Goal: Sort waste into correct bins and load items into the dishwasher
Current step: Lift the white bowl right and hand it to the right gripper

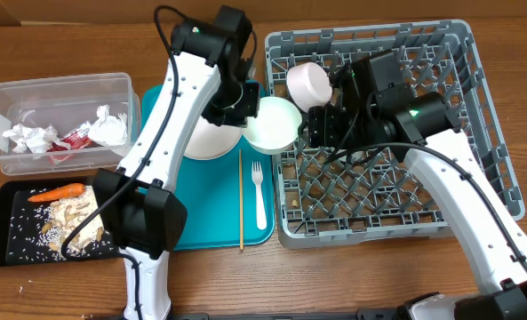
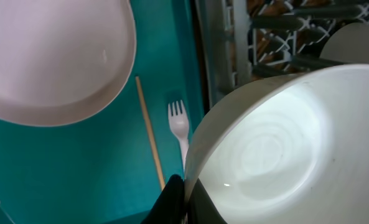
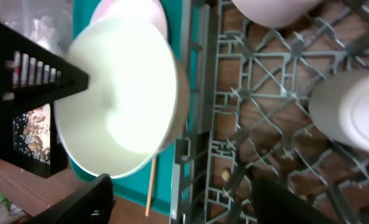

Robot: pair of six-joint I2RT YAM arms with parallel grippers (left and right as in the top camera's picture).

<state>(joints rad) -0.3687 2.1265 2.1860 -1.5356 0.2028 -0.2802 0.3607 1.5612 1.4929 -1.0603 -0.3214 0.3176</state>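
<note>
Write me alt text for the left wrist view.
A white bowl, pinched at its rim by the left fingers, fills the lower right beside the grey rack. A pink plate, white fork and wooden stick lie on the teal tray.

The dish rack [image 1: 490, 133] stands right of the serving tray [image 1: 211, 204], which carries the plate [image 1: 208, 147] at the rear and the fork [image 1: 259, 191] beside a stick [image 1: 240, 200] at the front, with a bowl [image 1: 274, 123] over their shared edge; farthest left, the tub [image 1: 59, 82] sits behind the shallow tray [image 1: 10, 236].
</note>
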